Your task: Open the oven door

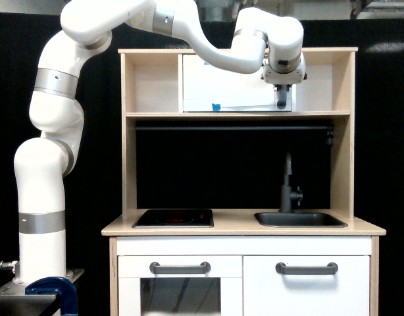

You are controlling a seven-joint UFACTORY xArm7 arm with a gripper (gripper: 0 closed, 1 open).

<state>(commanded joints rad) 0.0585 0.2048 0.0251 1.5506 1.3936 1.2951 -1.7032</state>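
Note:
The oven door (231,89) is the wide white panel in the upper shelf of the toy kitchen, with a small piece of blue tape (217,107) near its bottom edge. It looks flush with the shelf front. My gripper (281,100) hangs from the white wrist at the panel's right edge, where the grey handle sits. The wrist and fingers cover most of that handle. Whether the fingers are closed around it cannot be made out from this view.
Below the shelf are a black hob (174,218), a sink (299,219) with a dark tap (289,184), and two lower white doors with horizontal grey handles (180,268) (306,268). The arm's base (41,257) stands at the exterior view's left.

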